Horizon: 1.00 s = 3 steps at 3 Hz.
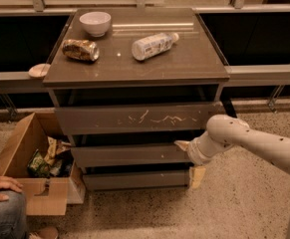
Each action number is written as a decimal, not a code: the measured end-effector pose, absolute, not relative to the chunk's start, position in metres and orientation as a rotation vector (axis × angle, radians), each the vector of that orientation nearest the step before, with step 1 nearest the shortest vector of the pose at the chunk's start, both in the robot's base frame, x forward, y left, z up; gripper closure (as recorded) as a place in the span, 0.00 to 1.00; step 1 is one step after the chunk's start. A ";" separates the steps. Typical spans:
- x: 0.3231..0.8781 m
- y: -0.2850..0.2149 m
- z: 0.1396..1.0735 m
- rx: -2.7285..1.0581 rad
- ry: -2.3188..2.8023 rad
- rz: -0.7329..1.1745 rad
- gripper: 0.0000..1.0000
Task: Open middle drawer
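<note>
The middle drawer [129,156] is the shallow grey-brown front with a tiny white speck, between the scratched top drawer [134,118] and the bottom drawer [134,179]. All three fronts sit slightly stepped, each lower one a little further in. My gripper [190,161] is at the middle drawer's right end, on the white arm coming in from the right. It is open: one tan finger [182,145] lies at the drawer's top edge, and the other hangs below, in front of the bottom drawer's right end.
On the cabinet top [194,59] are a white bowl [95,23], a crushed can [80,49] and a lying plastic bottle [153,45]. An open cardboard box [32,171] with wrappers stands at the left. A person's hand and knee [2,203] are at the lower left.
</note>
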<state>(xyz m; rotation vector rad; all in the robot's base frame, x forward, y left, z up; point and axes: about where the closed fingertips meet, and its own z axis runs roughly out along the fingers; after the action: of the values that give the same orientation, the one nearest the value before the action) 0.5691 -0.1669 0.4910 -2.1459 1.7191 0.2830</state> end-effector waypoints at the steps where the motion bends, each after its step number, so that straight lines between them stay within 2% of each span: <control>1: 0.596 -0.158 0.482 -2.137 1.702 0.262 0.00; 3: 0.629 -0.132 0.446 -2.171 1.738 0.280 0.00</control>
<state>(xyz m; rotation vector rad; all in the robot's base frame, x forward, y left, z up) 0.6288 -0.1320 0.4460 -2.1705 1.7381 0.2800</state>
